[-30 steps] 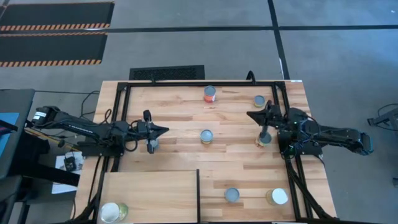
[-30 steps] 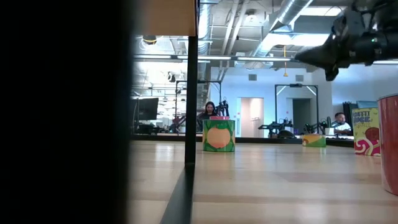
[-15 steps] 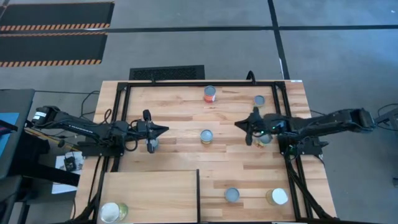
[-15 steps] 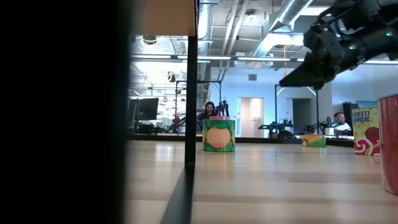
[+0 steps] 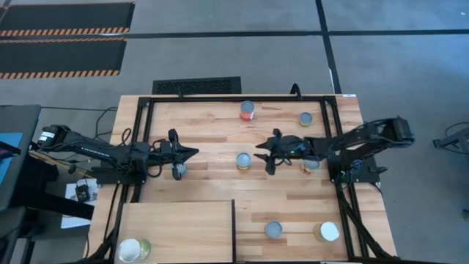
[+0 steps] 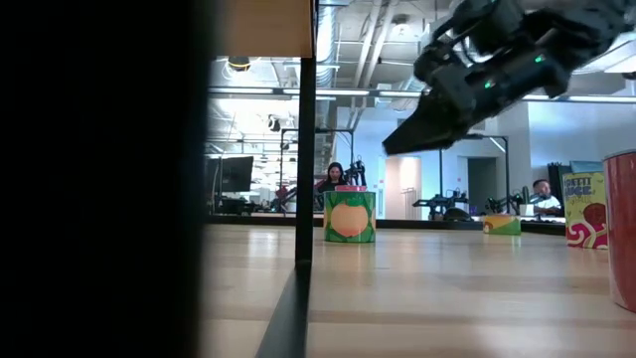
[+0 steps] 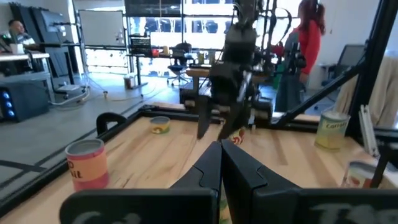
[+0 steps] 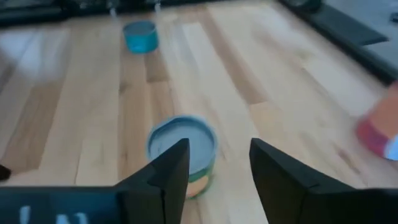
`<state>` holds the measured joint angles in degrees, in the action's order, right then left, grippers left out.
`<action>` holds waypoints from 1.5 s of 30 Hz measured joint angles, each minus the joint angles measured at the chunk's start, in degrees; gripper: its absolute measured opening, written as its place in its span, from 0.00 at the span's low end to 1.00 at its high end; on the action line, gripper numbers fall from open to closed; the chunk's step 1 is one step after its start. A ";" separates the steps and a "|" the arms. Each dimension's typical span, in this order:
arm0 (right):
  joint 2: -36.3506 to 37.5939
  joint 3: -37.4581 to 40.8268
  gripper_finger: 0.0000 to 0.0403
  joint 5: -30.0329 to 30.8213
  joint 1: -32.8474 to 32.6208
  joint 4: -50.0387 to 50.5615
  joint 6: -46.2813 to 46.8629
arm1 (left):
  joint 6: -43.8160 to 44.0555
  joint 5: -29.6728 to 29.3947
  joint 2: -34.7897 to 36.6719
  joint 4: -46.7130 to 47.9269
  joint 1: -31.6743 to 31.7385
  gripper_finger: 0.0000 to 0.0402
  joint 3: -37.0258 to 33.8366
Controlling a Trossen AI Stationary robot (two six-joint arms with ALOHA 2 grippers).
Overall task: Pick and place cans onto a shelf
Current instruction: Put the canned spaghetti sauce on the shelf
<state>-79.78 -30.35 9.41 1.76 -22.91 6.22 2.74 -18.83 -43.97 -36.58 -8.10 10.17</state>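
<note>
My right gripper [image 5: 262,159] is open, above the table's middle and just right of a grey-topped can [image 5: 243,160] with a green and orange label. In the right wrist view that can [image 8: 181,151] stands on the table ahead of the open fingers [image 8: 217,167], apart from them. The low view shows the gripper [image 6: 400,142] raised, slanting down. My left gripper [image 5: 187,152] is shut at the table's left. A grey-topped can [image 5: 178,171] stands beside it. The pale shelf [image 5: 176,224] lies at the near left and bears a white-topped can [image 5: 132,250].
A red-orange can [image 5: 248,111] and a grey-topped can [image 5: 305,119] stand at the far side. Another can [image 5: 311,166] is partly under my right arm. Two cans [image 5: 273,229] [image 5: 328,232] stand at the near right, past the shelf's dark divider [image 5: 234,231].
My right gripper has gone toward the table's left edge, from over the can at the right to beside the middle can. In the low view its fingertips have come down and tipped to slant downward. No can has moved.
</note>
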 joint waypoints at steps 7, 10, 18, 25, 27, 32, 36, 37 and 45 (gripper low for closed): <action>-11.22 -8.01 0.45 -6.08 -0.01 2.09 -3.27 | 1.57 -0.96 0.00 -0.02 -0.02 0.00 0.00; -14.15 -12.25 0.42 -6.74 -0.47 7.97 -5.47 | 1.54 -0.96 0.00 0.05 -0.02 0.00 0.02; -13.85 -21.40 0.43 -6.31 -2.48 30.12 -5.29 | 1.40 -0.99 0.00 1.69 -0.02 0.00 0.02; -3.99 -26.89 0.44 -4.09 -6.82 59.08 10.29 | 1.39 -1.07 -0.02 2.75 -0.02 0.00 0.02; -0.55 -27.08 0.44 -2.96 -8.00 67.21 19.26 | 1.40 -1.07 -0.02 2.85 -0.02 0.00 0.02; 4.59 -27.08 0.45 -0.89 -9.83 83.53 39.05 | 0.92 -1.14 -0.02 2.82 -0.01 0.00 0.02; 5.23 -26.96 0.47 -0.15 -10.40 91.74 48.38 | 0.92 -1.46 -0.02 3.11 0.00 0.00 0.02; 5.21 -26.53 0.47 -0.23 -10.40 93.18 49.74 | 0.92 -1.47 -0.02 3.29 0.00 0.00 0.02; 4.49 -20.61 0.44 -0.77 -10.29 94.69 55.06 | 0.92 -1.49 -0.02 4.00 -0.02 0.00 0.02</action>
<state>-75.29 -50.95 8.64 -8.54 71.78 61.28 3.66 -20.32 -43.99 -32.58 -8.12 10.20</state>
